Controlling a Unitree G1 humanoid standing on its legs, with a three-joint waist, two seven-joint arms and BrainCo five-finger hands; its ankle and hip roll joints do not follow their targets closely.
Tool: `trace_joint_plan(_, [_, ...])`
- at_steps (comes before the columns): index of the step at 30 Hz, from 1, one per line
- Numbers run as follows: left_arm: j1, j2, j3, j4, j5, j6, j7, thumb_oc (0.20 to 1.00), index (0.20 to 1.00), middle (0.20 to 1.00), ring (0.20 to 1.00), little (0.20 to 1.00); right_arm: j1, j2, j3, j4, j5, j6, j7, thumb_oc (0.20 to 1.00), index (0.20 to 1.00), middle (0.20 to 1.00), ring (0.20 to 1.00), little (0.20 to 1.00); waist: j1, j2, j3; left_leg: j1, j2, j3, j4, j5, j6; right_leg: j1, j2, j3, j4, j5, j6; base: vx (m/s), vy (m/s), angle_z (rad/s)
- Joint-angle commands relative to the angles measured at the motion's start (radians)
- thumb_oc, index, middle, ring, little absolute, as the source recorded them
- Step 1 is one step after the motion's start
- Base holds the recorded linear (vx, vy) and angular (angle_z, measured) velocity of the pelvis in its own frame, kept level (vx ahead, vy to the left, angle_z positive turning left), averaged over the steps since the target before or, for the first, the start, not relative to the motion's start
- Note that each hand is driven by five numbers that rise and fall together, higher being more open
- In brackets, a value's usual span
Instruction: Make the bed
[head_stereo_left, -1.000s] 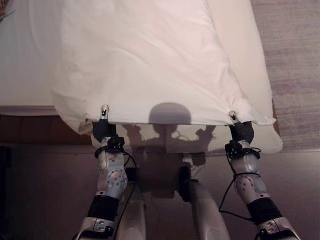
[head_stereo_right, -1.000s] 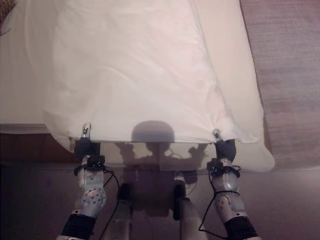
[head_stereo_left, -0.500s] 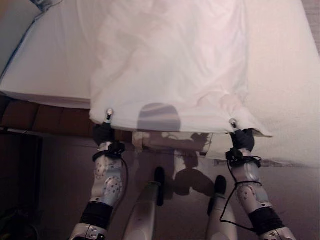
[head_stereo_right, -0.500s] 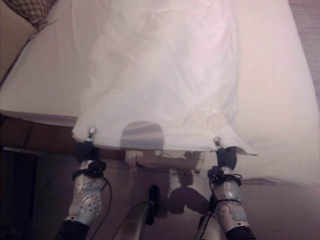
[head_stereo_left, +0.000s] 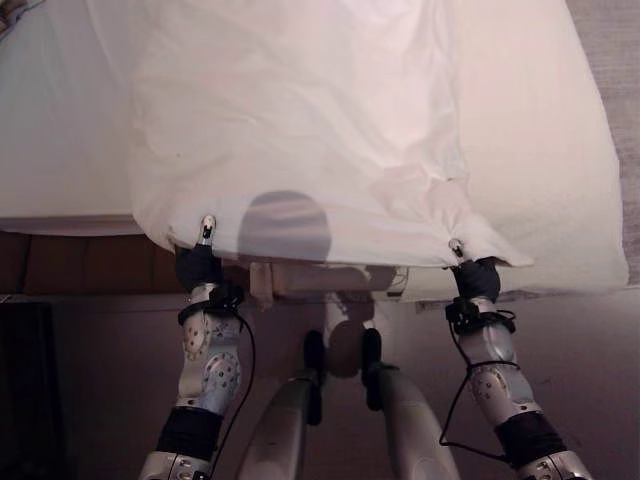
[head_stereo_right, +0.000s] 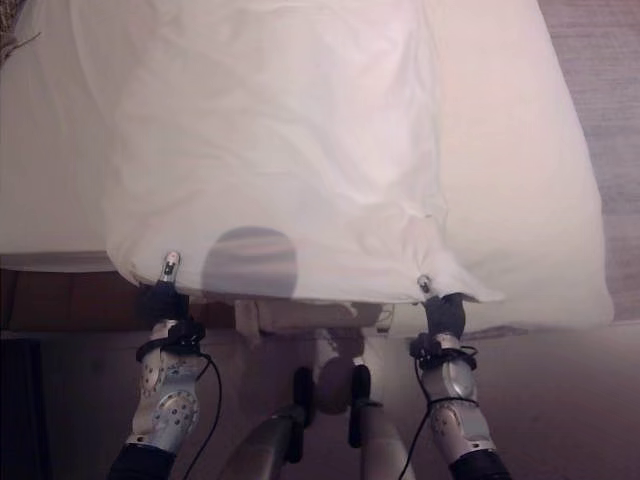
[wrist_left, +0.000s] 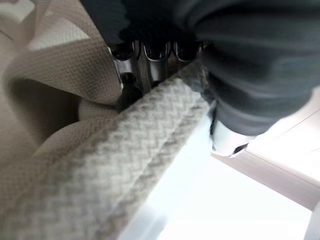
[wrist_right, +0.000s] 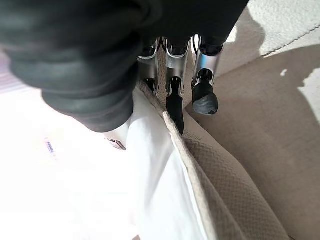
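Bed: white mattress (head_stereo_left: 560, 150) under a wrinkled white cloth blanket (head_stereo_left: 300, 120).
Left hand (head_stereo_left: 199, 262): clenched on the blanket's near edge.
Right hand (head_stereo_left: 474, 274): grasping the near corner.

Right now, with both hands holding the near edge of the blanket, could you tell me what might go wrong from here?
1. The left robot hand and right robot hand pinch just the blanket's hem, so a hard tug might slip it free.
2. The blanket lies bunched near the right corner; pulling may set wrinkles.
3. It leaves the mattress bare on the right, so it could end up off-centre.
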Motion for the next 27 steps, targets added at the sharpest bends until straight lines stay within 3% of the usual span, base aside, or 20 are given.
trace_joint_plan(1, [-0.005,0.001,0.050,-0.096,0.012,-0.062,-0.022,0.200,0.200,0.200,0.200,0.200,0.021,-0.066,-0.070,-0.076,-0.021,-0.070,-0.010,0.200,0.200,0.200,0.200,0.200,0.009,0.032,-0.017,-0.036,-0.056,0.002,0.186,0.021,-0.113,0.063,0.051,-0.013,-0.125,0.105,0.045,0.02,-0.121,0.16])
trace_joint_plan(2, [-0.007,-0.004,0.046,-0.091,0.009,-0.063,-0.022,0.200,0.200,0.200,0.200,0.200,0.020,-0.071,-0.075,-0.075,-0.025,-0.075,-0.012,0.200,0.200,0.200,0.200,0.200,0.009,0.033,-0.012,-0.040,-0.049,0.009,0.219,0.027,-0.125,0.066,0.046,-0.021,-0.101,0.096,0.040,0.04,-0.097,0.36])
trace_joint_plan(5, [0.007,-0.012,0.047,-0.094,0.005,-0.057,-0.026,0.200,0.200,0.200,0.200,0.200,0.015,-0.075,-0.072,-0.063,-0.032,-0.076,-0.016,0.200,0.200,0.200,0.200,0.200,0.012,0.031,-0.022,-0.034,-0.022,-0.004,0.263,-0.006,-0.106,0.062,0.041,-0.026,-0.054,0.068,0.030,0.03,-0.029,0.30])
trace_joint_plan(6, [0.016,-0.004,0.064,-0.109,0.015,-0.060,-0.014,0.200,0.200,0.200,0.200,0.200,0.003,-0.067,-0.070,-0.056,-0.022,-0.080,-0.016,0.200,0.200,0.200,0.200,0.200,0.030,0.007,-0.019,-0.059,0.028,-0.061,0.268,-0.016,-0.095,0.068,0.023,-0.010,-0.049,0.066,0.035,0.03,0.020,0.13])
trace_joint_plan(8, [0.023,0.004,0.086,-0.121,0.032,-0.065,0.004,0.200,0.200,0.200,0.200,0.200,-0.006,-0.071,-0.061,-0.052,-0.027,-0.078,-0.019,0.200,0.200,0.200,0.200,0.200,0.047,-0.012,-0.029,-0.065,0.084,-0.150,0.207,0.005,-0.089,0.065,0.003,0.009,-0.050,0.062,0.042,0.01,0.070,-0.01])
trace_joint_plan(9, [0.022,0.004,0.086,-0.121,0.033,-0.065,0.005,0.200,0.200,0.200,0.200,0.200,-0.006,-0.071,-0.061,-0.051,-0.027,-0.078,-0.019,0.200,0.200,0.200,0.200,0.200,0.045,-0.014,-0.032,-0.067,0.082,-0.151,0.202,0.011,-0.089,0.062,0.001,0.009,-0.052,0.065,0.042,0.00,0.104,-0.20])
trace_joint_plan(11, [0.019,0.013,0.100,-0.122,0.045,-0.068,0.027,0.200,0.200,0.200,0.200,0.200,-0.020,-0.064,-0.059,-0.045,-0.034,-0.083,-0.036,0.200,0.200,0.200,0.200,0.200,0.053,-0.016,-0.040,-0.044,0.184,-0.205,0.032,0.084,-0.096,0.040,-0.006,0.019,-0.025,0.050,0.048,0.00,0.273,-0.19])
trace_joint_plan(12, [0.008,0.021,0.095,-0.116,0.057,-0.072,0.047,0.200,0.200,0.200,0.200,0.200,-0.025,-0.051,-0.066,-0.032,-0.034,-0.092,-0.060,0.200,0.200,0.200,0.200,0.200,0.052,-0.010,-0.053,-0.008,0.305,-0.199,-0.153,0.193,-0.127,0.028,-0.030,0.015,0.000,0.032,0.066,0.01,0.338,-0.07])
trace_joint_plan(15, [0.007,0.020,0.094,-0.116,0.058,-0.072,0.048,0.200,0.200,0.200,0.200,0.200,-0.025,-0.051,-0.066,-0.032,-0.034,-0.092,-0.060,0.200,0.200,0.200,0.200,0.200,0.054,-0.010,-0.055,0.002,0.309,-0.196,-0.178,0.208,-0.129,0.026,-0.027,0.016,-0.001,0.034,0.064,-0.01,0.260,0.12])
trace_joint_plan(16, [-0.016,0.030,0.071,-0.088,0.045,-0.074,0.041,0.200,0.200,0.200,0.200,0.200,-0.020,-0.042,-0.067,-0.044,-0.044,-0.084,-0.070,0.200,0.200,0.200,0.200,0.200,0.049,0.007,-0.052,0.019,0.310,-0.171,-0.183,0.177,-0.159,0.018,-0.078,0.015,-0.003,0.062,0.109,-0.09,0.705,-0.03])
trace_joint_plan(18, [-0.038,0.054,0.047,-0.079,0.044,-0.071,0.031,0.200,0.200,0.200,0.200,0.200,-0.019,-0.038,-0.074,-0.053,-0.055,-0.083,-0.072,0.200,0.200,0.200,0.200,0.200,0.043,-0.002,-0.040,-0.002,0.254,-0.155,-0.114,0.109,-0.155,0.053,-0.152,0.012,-0.072,0.123,0.155,-0.07,0.787,0.19])
trace_joint_plan(20, [-0.062,0.057,0.024,-0.044,0.020,-0.072,0.029,0.200,0.200,0.200,0.200,0.200,0.004,-0.029,-0.097,-0.081,-0.068,-0.076,-0.086,0.200,0.200,0.200,0.200,0.200,0.022,-0.003,-0.040,-0.083,0.156,-0.120,0.057,0.045,-0.148,0.120,-0.254,0.025,-0.206,0.245,0.189,0.05,0.895,0.78])
trace_joint_plan(21, [-0.059,0.049,0.015,-0.055,-0.017,-0.075,0.004,0.200,0.200,0.200,0.200,0.200,0.019,-0.025,-0.094,-0.087,-0.083,-0.065,-0.076,0.200,0.200,0.200,0.200,0.200,0.013,0.008,-0.046,-0.093,0.097,-0.092,0.103,-0.010,-0.116,0.160,-0.335,0.010,-0.312,0.372,0.187,0.08,0.807,0.73])
trace_joint_plan(22, [-0.059,0.049,0.016,-0.055,-0.017,-0.075,0.004,0.200,0.200,0.200,0.200,0.200,0.019,-0.025,-0.094,-0.087,-0.083,-0.065,-0.076,0.200,0.200,0.200,0.200,0.200,0.011,0.006,-0.049,-0.097,0.093,-0.092,0.102,-0.006,-0.114,0.158,-0.338,0.008,-0.316,0.375,0.188,0.11,0.748,0.47])
trace_joint_plan(24, [-0.030,0.082,0.033,-0.064,0.053,-0.062,0.008,0.200,0.200,0.200,0.200,0.200,0.002,-0.013,-0.084,-0.069,-0.106,-0.054,-0.072,0.200,0.200,0.200,0.200,0.200,0.026,0.000,-0.068,-0.089,0.084,-0.052,0.126,-0.038,-0.090,0.180,-0.351,-0.096,-0.389,0.420,0.181,0.09,0.490,-0.02])
trace_joint_plan(26, [-0.010,0.078,0.045,-0.064,0.047,-0.057,0.002,0.200,0.200,0.200,0.200,0.200,0.004,-0.008,-0.072,-0.087,-0.093,-0.051,-0.057,0.200,0.200,0.200,0.200,0.200,0.024,-0.010,-0.083,-0.061,0.062,-0.035,0.089,-0.029,-0.069,0.180,-0.288,-0.092,-0.323,0.308,0.153,0.05,0.448,-0.54])
trace_joint_plan(27, [-0.010,0.078,0.045,-0.064,0.047,-0.057,0.002,0.200,0.200,0.200,0.200,0.200,0.004,-0.008,-0.072,-0.087,-0.093,-0.051,-0.057,0.200,0.200,0.200,0.200,0.200,0.024,-0.011,-0.084,-0.061,0.061,-0.035,0.089,-0.028,-0.069,0.179,-0.288,-0.092,-0.322,0.308,0.153,-0.01,0.487,-0.51])
